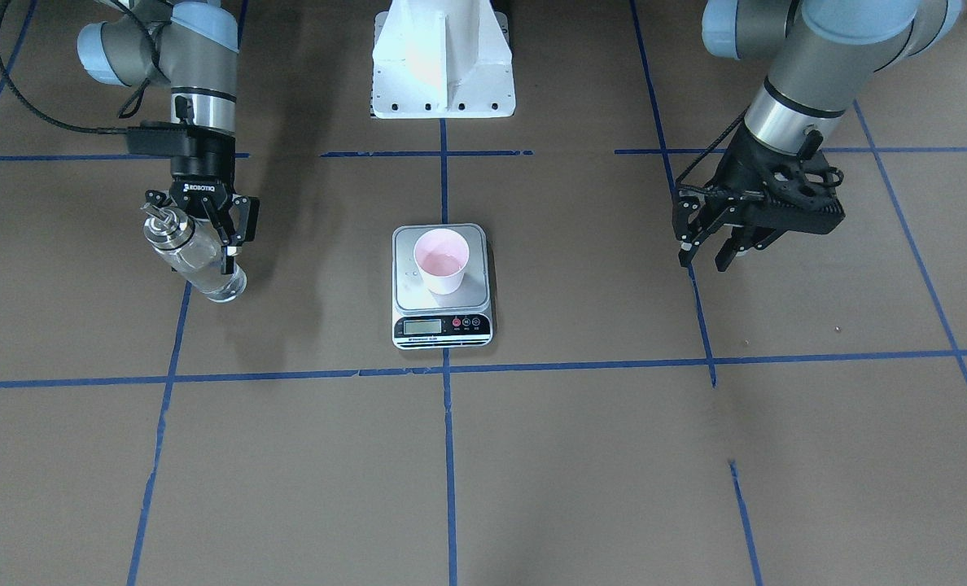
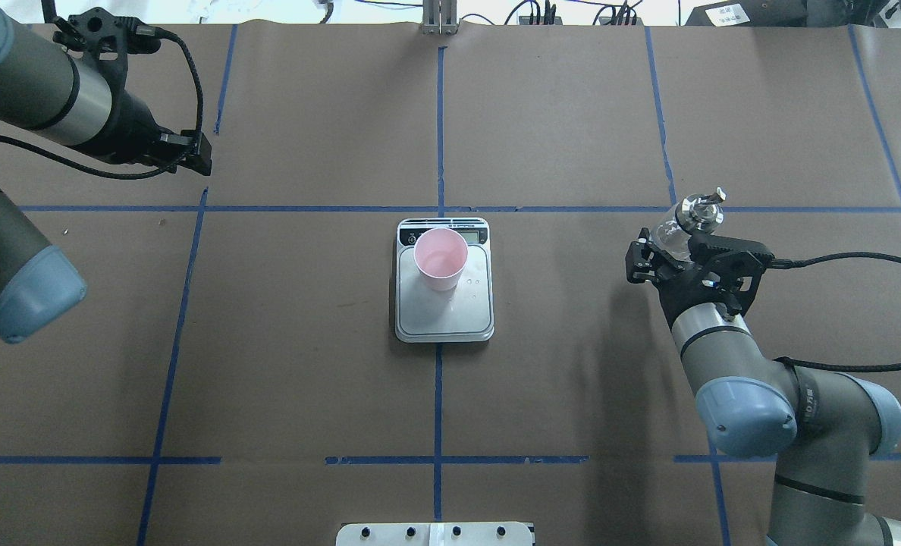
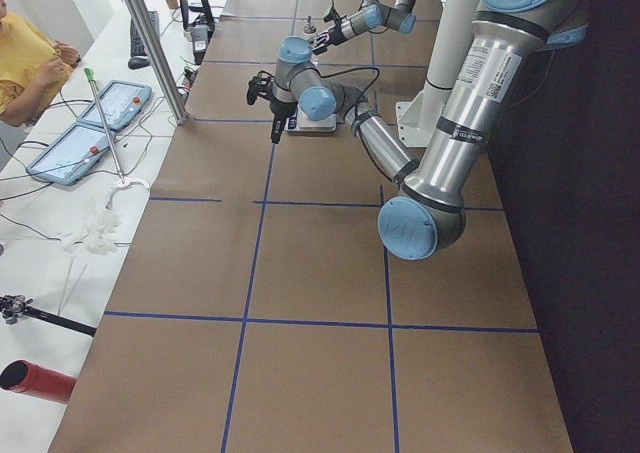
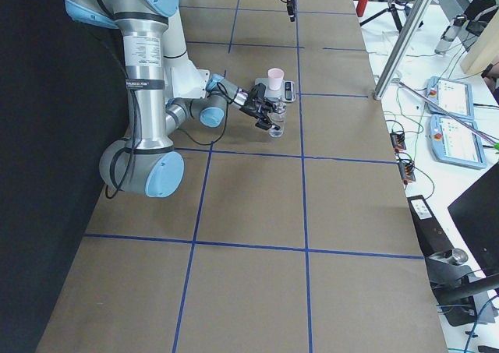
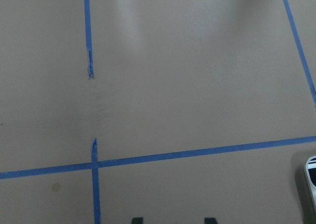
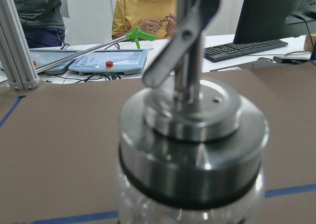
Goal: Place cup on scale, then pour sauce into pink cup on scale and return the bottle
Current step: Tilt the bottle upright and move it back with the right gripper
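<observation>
The pale pink cup (image 1: 441, 260) stands upright on the silver platform of the scale (image 1: 443, 325) at the table's middle; it also shows in the overhead view (image 2: 440, 258). A little clear liquid lies in the cup. My right gripper (image 1: 199, 232) is shut on the glass bottle (image 1: 194, 256), which leans, base low near the table; I cannot tell if it touches. Clear sauce (image 1: 216, 281) shows in its lower part. Its metal collar and spout fill the right wrist view (image 6: 190, 130). My left gripper (image 1: 707, 254) is open and empty, far from the scale.
The white robot pedestal (image 1: 443, 65) stands behind the scale. Blue tape lines (image 1: 448, 456) grid the brown table. No drops lie on the scale platform (image 2: 475, 284). The scale's corner (image 5: 311, 184) shows in the left wrist view. Operators and pendants sit beyond the far edge (image 6: 143, 11).
</observation>
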Robot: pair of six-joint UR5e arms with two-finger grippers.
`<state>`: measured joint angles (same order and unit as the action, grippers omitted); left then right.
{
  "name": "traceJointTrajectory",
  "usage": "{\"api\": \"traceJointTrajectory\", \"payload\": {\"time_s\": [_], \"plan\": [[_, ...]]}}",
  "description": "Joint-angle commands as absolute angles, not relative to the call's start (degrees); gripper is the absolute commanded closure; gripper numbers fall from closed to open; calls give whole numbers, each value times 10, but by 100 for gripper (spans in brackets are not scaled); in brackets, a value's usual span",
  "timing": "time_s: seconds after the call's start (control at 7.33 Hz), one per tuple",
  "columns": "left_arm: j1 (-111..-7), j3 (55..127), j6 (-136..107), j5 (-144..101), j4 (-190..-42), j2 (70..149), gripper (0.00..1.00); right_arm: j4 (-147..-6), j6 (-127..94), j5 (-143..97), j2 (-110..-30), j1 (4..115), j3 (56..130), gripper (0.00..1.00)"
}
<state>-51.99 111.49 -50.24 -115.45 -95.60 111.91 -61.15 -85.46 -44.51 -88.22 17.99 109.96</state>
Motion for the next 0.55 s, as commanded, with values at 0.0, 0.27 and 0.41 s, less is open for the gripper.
{"api": "traceJointTrajectory", "payload": {"time_s": [0.0, 0.27, 0.41], "plan": [[-520, 1120, -502, -1155, -956, 1110, 48, -590, -862, -446, -896, 179, 1072, 100], [-519, 1121, -503, -1154, -956, 1110, 48, -591, -862, -446, -895, 178, 1065, 100], [-519, 1123, -503, -1155, -956, 1110, 48, -591, -863, -446, -896, 179, 1063, 100]]}}
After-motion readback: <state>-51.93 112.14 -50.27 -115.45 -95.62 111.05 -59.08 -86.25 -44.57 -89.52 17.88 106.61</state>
